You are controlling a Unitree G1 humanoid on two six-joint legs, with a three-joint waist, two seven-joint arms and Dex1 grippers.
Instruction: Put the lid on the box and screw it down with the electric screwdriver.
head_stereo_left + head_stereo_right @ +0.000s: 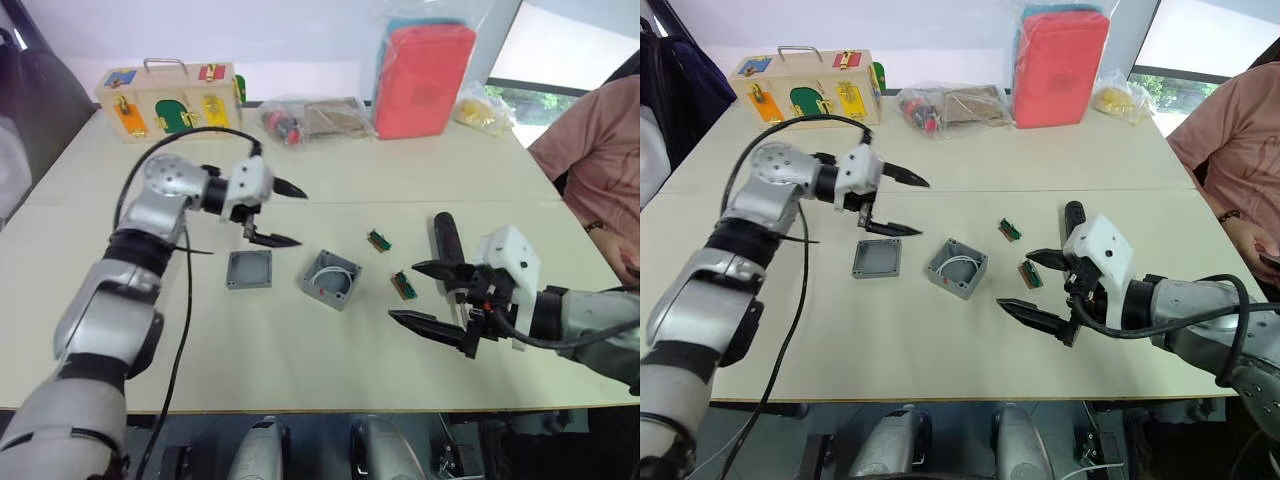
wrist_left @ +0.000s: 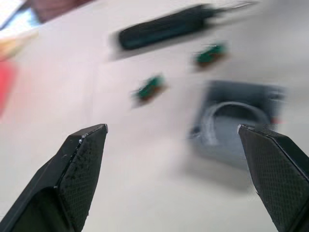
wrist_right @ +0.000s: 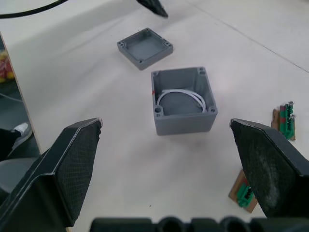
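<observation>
Clearly nothing was grasped yet: left gripper hung spread wide well above and beyond the lid, which lay rim-up on the table. Just beside it sat the box, uncovered, white wires showing. Past two green connector pieces lay the electric screwdriver, near the right gripper, also splayed and empty. Lid pickup looked in hand; next, the left needs to drop, pinch the lid, and flip it over the box.

Grey lid, grey box, black electric screwdriver.
</observation>
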